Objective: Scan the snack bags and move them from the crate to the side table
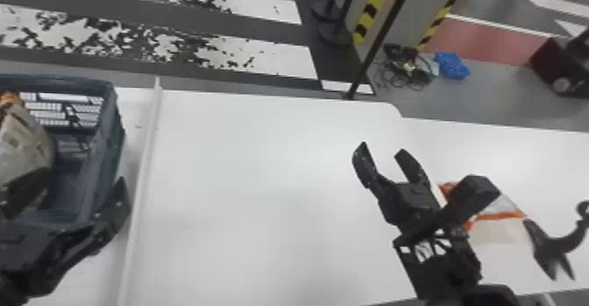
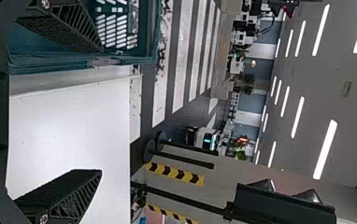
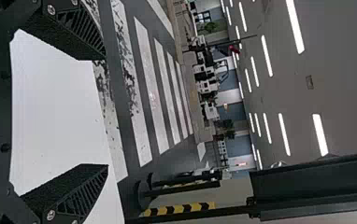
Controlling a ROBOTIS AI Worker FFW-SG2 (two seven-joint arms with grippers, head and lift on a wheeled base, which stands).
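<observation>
At the left of the head view stands the blue crate [image 1: 115,121], a grey-green snack bag [image 1: 26,147] inside it and an orange item [image 1: 9,98] behind. My left gripper [image 1: 48,248] is at the crate's near side. In the left wrist view, that gripper [image 2: 101,111] has its fingers wide apart, one overlapping the crate [image 2: 151,32]. Above the white table, right of centre, my right gripper [image 1: 382,149] is open and holds nothing. An orange-and-white bag [image 1: 504,206] lies partly behind its wrist. The right wrist view shows the gripper [image 3: 105,111] with spread fingers.
A raised pale strip [image 1: 144,165] runs along the table beside the crate. A black curved object [image 1: 554,243] is at the right on the white surface [image 1: 543,160]. Beyond the table's far edge stand a thin black pole [image 1: 381,37] and yellow-black striped posts [image 1: 372,9].
</observation>
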